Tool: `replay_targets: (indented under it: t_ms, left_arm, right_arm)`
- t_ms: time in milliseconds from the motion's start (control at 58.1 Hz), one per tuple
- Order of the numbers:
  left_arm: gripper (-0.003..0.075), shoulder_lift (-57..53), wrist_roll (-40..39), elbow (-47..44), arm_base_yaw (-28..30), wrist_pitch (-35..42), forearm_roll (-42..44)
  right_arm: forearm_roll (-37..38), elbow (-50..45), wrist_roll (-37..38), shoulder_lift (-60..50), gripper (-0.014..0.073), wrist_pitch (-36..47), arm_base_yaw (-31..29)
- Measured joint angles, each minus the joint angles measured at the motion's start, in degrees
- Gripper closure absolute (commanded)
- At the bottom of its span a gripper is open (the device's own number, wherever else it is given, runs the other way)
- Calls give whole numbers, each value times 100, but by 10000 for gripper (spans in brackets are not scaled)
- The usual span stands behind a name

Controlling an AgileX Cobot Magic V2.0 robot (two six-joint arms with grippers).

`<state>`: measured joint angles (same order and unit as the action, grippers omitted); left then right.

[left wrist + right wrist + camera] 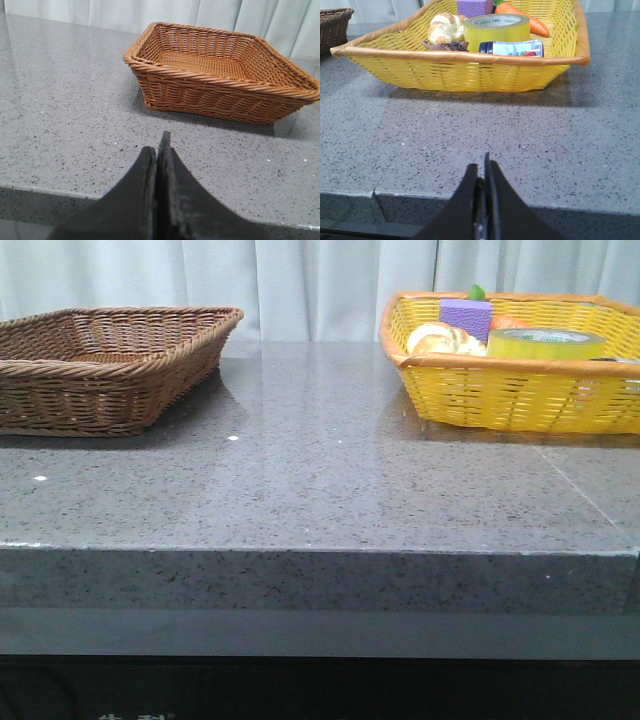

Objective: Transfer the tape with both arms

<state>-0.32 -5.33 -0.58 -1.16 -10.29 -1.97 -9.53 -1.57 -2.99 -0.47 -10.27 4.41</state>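
The tape (pixel 497 30) lies in the yellow basket (pixel 470 70); left gripper (pixel 157 150) and right gripper (pixel 484 170) seemingly closed, empty.

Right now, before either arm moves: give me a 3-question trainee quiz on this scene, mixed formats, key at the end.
1. True or false: the tape lies in the yellow basket.
2. Multiple choice: the brown basket holds: A) a carrot B) nothing visible C) the tape.
3. Fill in: the left claw and the right claw are both ____ and hold nothing.

Key: 1 true. 2 B. 3 shut.
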Motion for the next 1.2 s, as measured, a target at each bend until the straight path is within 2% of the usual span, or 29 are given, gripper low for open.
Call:
replay_targets:
  t_ms: [430, 671, 809, 981, 1084, 1205]
  left_arm:
    - [740, 0, 0, 0, 0, 0, 0]
    - [740, 0, 0, 0, 0, 460, 0]
    - [740, 0, 0, 104, 0, 490, 0]
    - [740, 567, 0, 1021, 0, 238, 0]
    - [740, 1393, 0, 1844, 0, -145, 0]
    - [740, 2333, 0, 2511, 0, -226, 0]
  right_arm:
    - [0, 0, 0, 0, 663, 0, 0]
    - [0, 0, 0, 0, 660, 198, 0]
    - [0, 316, 0, 0, 659, 128, 0]
    - [0, 1206, 0, 145, 651, -171, 0]
    - [0, 1943, 0, 766, 652, -457, 0]
    - [0, 2574, 0, 1541, 652, -649, 0]
